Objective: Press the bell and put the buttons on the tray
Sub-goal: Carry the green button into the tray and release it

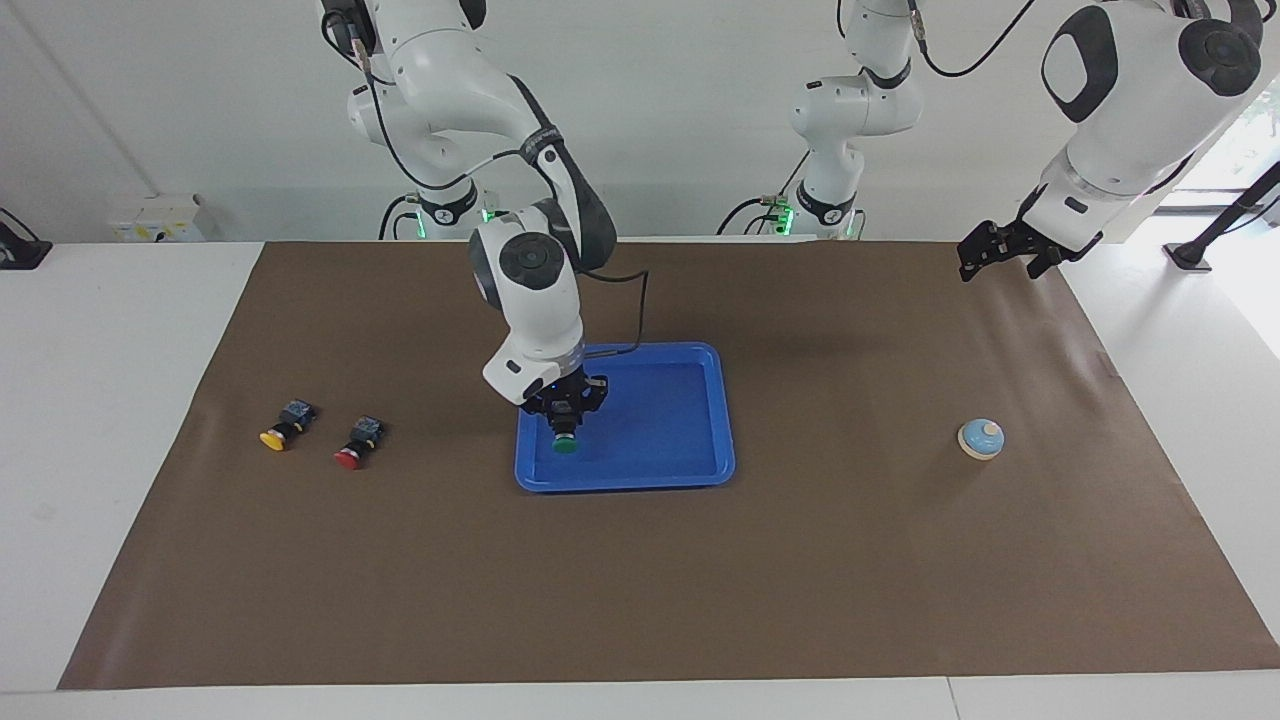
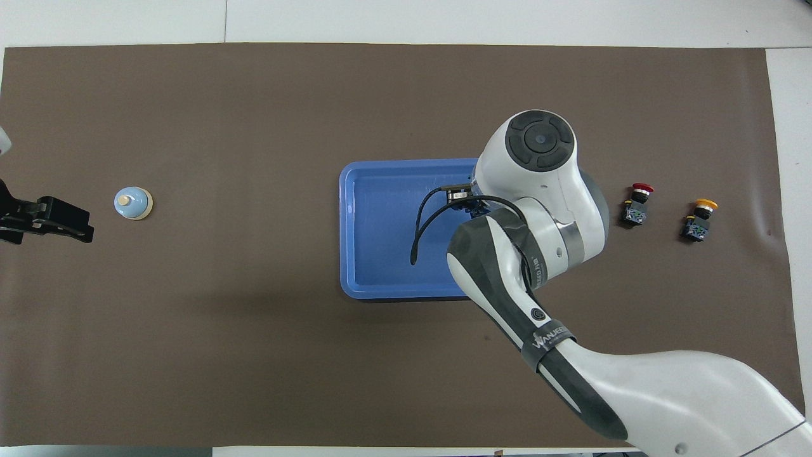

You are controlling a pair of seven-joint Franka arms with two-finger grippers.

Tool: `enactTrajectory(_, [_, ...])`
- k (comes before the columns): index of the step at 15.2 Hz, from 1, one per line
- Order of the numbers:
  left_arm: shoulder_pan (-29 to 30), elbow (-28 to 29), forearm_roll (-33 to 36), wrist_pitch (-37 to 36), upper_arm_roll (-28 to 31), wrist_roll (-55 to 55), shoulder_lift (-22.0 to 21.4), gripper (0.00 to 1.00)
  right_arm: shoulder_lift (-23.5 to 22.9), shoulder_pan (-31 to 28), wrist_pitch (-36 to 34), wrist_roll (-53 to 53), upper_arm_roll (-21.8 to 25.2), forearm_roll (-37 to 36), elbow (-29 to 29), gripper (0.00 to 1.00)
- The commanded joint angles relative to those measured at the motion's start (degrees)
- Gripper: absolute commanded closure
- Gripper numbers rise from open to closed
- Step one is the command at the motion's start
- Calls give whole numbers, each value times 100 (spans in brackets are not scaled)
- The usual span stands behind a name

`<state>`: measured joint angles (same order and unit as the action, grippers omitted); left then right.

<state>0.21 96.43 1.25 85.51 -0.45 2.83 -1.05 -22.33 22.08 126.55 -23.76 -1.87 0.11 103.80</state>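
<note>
Right gripper (image 1: 566,418) is gripping the green button (image 1: 566,442) by its black body, cap hanging downward, over the blue tray (image 1: 700,472), above the tray's end toward the right arm's side. The button is hanging straight beneath the fingers with its long axis upright, so I judge the coming move to be a short lowering onto the tray floor and a release; whether the cap is touching the floor I cannot tell. Apart from that button, the tray is holding nothing.

Taking the facing view from its left edge: the yellow button (image 1: 284,426) and the red button (image 1: 360,443) are lying on their sides on the brown mat (image 1: 640,580), beside the tray toward the right arm's end, so the right arm is nearer to both. Past the tray, the bell (image 1: 981,438) is sitting toward the left arm's end. Left gripper (image 1: 1005,250) is waiting in the air over the middle of the mat's end on that side, fingers apart and holding nothing.
</note>
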Motion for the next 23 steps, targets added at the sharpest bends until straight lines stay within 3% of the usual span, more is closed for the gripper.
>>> enactTrajectory(1, [-30,122,-20,71,37,-54,-132,0,80,-29,169,-190,-15,103,246,100])
enactTrajectory(6, [-30,122,-20,71,37,-54,-132,0,150,156,748,-533,-15,121,756,100])
enactTrajectory(7, [-30,122,-20,71,37,-54,-132,0,150,156,714,-524,-15,121,756,38])
enactTrajectory(8, [-30,122,-20,71,37,-54,-132,0,150,147,679,-533,-15,121,739,0])
enactTrajectory(11, [-30,122,-20,71,37,-54,-132,0,272,51,189,-524,-7,130,494,0])
enactTrajectory(15, [-30,122,-20,71,37,-54,-132,0,448,-510,-1165,-428,46,112,-429,0])
enactTrajectory(23, [-30,122,-20,71,37,-54,-132,0,607,-2207,-984,873,72,-388,-169,0])
